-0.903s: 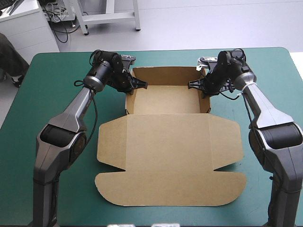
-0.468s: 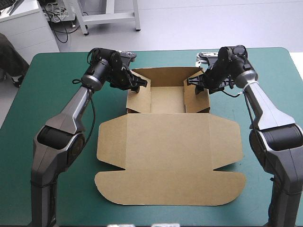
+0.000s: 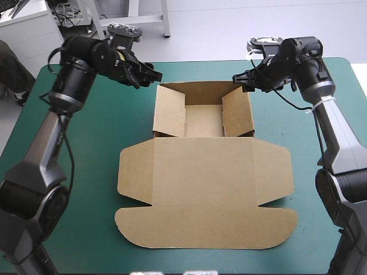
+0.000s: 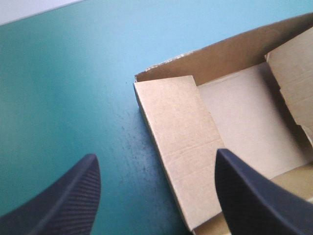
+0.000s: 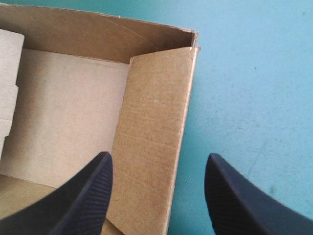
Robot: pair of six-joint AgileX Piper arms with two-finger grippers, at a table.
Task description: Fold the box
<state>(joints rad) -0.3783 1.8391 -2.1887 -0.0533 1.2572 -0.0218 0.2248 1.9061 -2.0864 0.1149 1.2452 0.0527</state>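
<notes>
Cardboard of a matte brown colour makes the box (image 3: pixel 200 172), which lies in the middle of the table (image 3: pixel 97 120) on the teal-green cover. Its far part is a tray (image 3: pixel 203 121) with the walls raised: the back wall stands upright, and the two side walls are plain rectangular panels that lean a little inward over the floor. Its near part is the lid (image 3: pixel 172 195), flat on the table, a wide sheet with a wing at each side and a front flap with rounded corners. From my wrists I see fine parallel ridges in the board and a rough cut edge.

My left hand (image 3: pixel 153 77) hangs in the air just beside the far left corner of the tray. Its black fingers (image 4: pixel 63 200) are spread wide and hold nothing; their inner surface is finely ribbed. My right hand (image 3: pixel 238 78) hangs at the far right corner, also spread and empty. Each side wall shows in the gap between the fingers of the hand above it.
</notes>
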